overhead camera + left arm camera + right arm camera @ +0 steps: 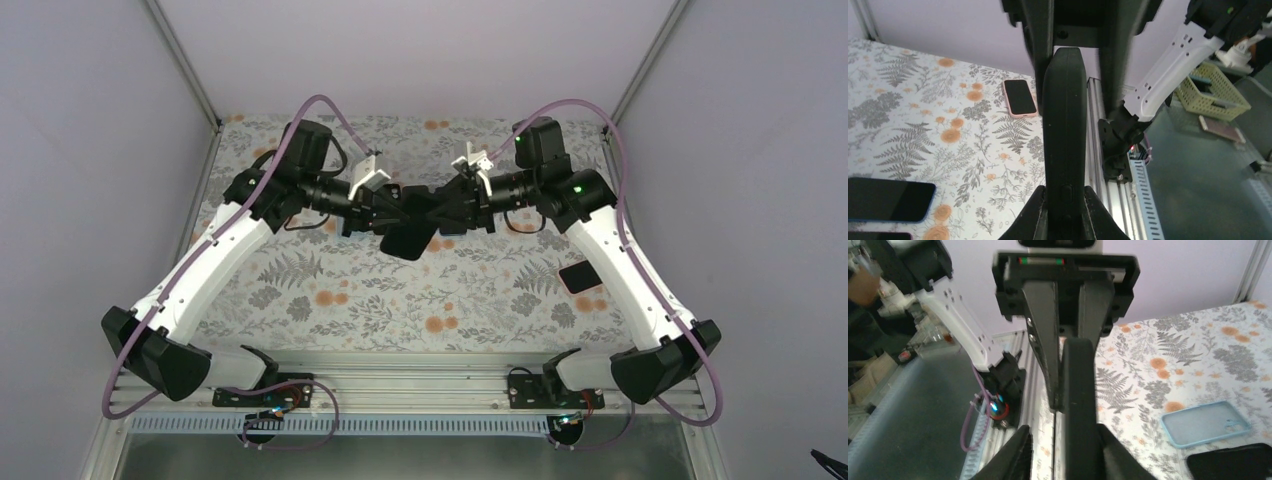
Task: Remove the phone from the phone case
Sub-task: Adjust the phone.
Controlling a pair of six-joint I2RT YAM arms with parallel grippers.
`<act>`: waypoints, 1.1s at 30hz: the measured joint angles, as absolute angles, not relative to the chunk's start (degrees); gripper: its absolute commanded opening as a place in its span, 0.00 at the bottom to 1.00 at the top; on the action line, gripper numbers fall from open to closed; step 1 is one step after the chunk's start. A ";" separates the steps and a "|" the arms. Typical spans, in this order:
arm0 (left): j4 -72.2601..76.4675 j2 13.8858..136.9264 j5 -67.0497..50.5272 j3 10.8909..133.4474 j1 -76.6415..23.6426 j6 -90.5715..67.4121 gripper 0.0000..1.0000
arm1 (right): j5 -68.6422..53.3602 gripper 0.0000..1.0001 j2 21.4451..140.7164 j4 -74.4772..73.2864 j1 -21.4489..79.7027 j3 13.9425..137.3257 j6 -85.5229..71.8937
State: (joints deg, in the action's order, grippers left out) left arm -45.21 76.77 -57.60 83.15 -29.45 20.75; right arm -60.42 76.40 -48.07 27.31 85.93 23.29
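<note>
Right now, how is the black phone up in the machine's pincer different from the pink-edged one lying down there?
The black phone is off the table, clamped edge-on in the left pincer; the pink-edged phone lies flat on the flowered cloth, with nothing holding it. The black phone shows its thin dark side and, from above, its broad dark face; the pink-edged phone shows its dark screen, face up. One rim is black, the other pink. Both are slim slabs with rounded corners.

No text, brand, number or sign can be read in any view. The dark phone case (1063, 125) shows only a plain edge and a plain broad face, with no lettering that can be made out.
</note>
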 measured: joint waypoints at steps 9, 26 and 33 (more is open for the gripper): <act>-37.41 76.77 -63.02 81.87 -22.92 8.10 0.02 | -61.69 0.56 77.17 -36.32 26.13 85.54 13.08; -27.31 76.79 -64.10 81.84 -21.47 -4.67 0.10 | -68.60 0.04 82.41 -13.72 25.80 81.36 -12.36; -27.22 76.93 -66.35 81.84 -20.16 -3.11 0.68 | -70.32 0.04 82.48 -12.25 25.65 81.36 -14.90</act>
State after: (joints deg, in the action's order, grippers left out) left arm -27.22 76.93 -66.35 81.84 -20.16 -3.11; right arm -70.32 82.48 -12.25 25.65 81.36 -14.90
